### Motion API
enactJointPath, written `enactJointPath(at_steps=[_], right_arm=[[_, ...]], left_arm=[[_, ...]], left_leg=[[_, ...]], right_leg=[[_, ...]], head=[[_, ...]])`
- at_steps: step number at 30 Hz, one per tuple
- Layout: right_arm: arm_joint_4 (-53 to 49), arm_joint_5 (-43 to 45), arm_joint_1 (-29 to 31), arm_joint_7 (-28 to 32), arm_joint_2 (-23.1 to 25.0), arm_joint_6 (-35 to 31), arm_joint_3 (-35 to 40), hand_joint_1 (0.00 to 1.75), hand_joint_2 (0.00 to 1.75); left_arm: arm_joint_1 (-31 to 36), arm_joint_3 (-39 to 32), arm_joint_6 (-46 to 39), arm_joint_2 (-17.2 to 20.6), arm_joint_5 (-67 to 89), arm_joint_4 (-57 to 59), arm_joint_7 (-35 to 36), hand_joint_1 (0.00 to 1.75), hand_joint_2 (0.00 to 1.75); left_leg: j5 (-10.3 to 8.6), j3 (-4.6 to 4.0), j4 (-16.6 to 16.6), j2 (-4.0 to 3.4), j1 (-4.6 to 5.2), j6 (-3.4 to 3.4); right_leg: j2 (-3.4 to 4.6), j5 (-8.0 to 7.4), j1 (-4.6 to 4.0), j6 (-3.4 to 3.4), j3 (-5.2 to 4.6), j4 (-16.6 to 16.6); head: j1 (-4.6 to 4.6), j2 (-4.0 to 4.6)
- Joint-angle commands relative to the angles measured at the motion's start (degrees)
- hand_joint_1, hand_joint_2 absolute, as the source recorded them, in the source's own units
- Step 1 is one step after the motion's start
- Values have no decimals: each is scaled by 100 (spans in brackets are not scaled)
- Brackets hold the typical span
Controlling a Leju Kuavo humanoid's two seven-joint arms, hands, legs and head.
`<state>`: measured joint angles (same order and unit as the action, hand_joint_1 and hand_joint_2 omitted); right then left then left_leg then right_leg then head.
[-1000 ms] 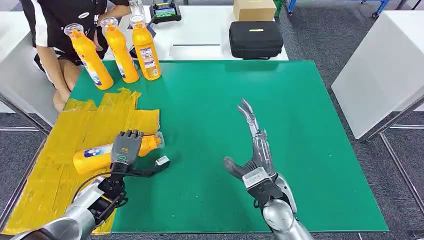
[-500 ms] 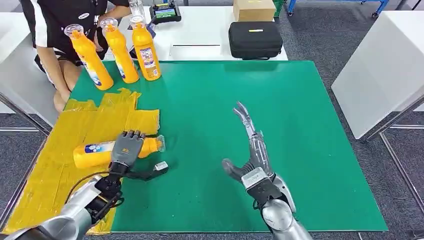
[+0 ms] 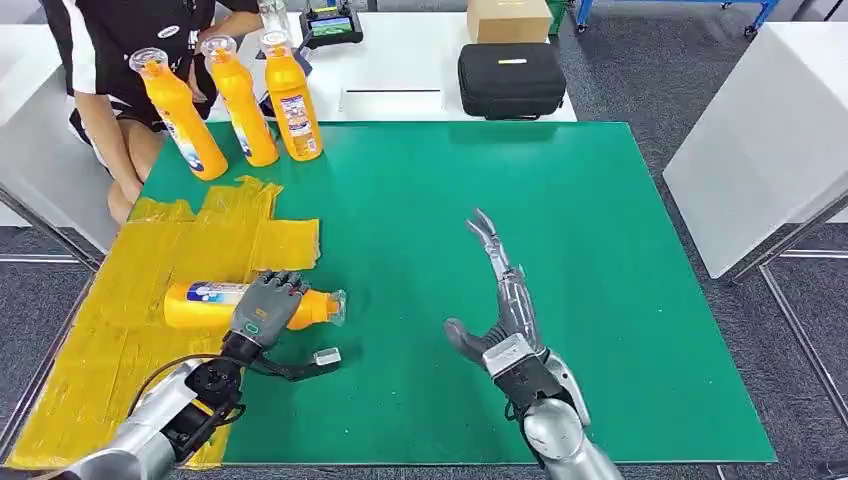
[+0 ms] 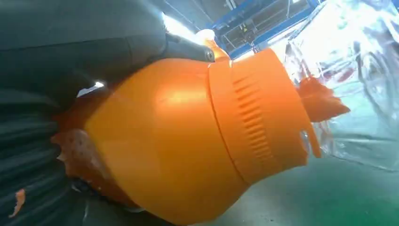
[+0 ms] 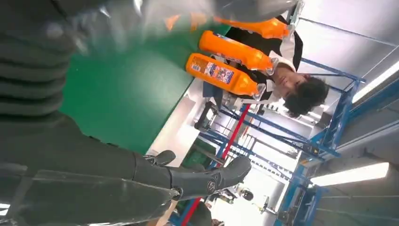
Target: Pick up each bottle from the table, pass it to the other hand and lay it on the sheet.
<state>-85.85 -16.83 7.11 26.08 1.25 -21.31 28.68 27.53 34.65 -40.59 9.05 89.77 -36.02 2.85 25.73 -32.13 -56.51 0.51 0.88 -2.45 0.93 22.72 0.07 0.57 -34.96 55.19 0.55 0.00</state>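
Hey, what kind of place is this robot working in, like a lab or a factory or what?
Probably a robot test or data-collection lab, not a home. A green mat covers the work table, a person sits beside identical orange bottles, and blue metal racks stand behind.

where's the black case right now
In the head view, the black case sits on the white table beyond the green mat's far edge, below a cardboard box.

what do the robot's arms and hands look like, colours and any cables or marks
Both arms are silver metal with black joints. The left hand has a grey back cover with a small green and orange marking, dark fingers, and a black cable looping to a small grey plug. The right hand has long grey metal fingers, a thick grey thumb and a silver wrist block.
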Motion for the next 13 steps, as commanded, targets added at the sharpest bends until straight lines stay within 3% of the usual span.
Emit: enactJointPath(at_steps=[1, 5, 6, 7, 13], right_arm=[[115, -47, -70, -30, -74, -79, 52, 0, 175], [44, -112, -293, -37, -92, -120, 15, 0, 175], [-7, -178, -357, -50, -75, -142, -16, 0, 175], [-29, -204, -372, -65, -72, -143, -27, 0, 175], [91, -234, -215, -137, -37, -80, -74, 0, 175]], left_arm=[[-14, -913, 59, -287, 17, 511, -289, 0, 175], [-195, -1567, 59, -463, -179, 483, -545, 0, 175], [-259, -2257, 59, -684, -906, 500, -1300, 0, 175], [-226, -2554, 59, -806, -1135, 670, -1556, 0, 175], [175, -3151, 59, -1100, -1815, 1421, -2301, 0, 175]], left_leg=[[15, 41, 7, -5, -7, 23], [14, 42, 8, -8, -6, 20], [17, 49, 9, -8, -8, 23], [14, 42, 11, -7, -6, 19], [13, 36, 4, -1, -5, 19]], right_leg=[[-7, 15, -7, 1, 41, -7], [-5, 13, -6, 3, 40, -9], [-7, 16, -7, 3, 49, -11], [-6, 13, -5, 3, 41, -12], [-13, 14, -4, 4, 36, -5]], head=[[2, 0], [0, 0], [0, 0], [0, 0], [2, 0]])
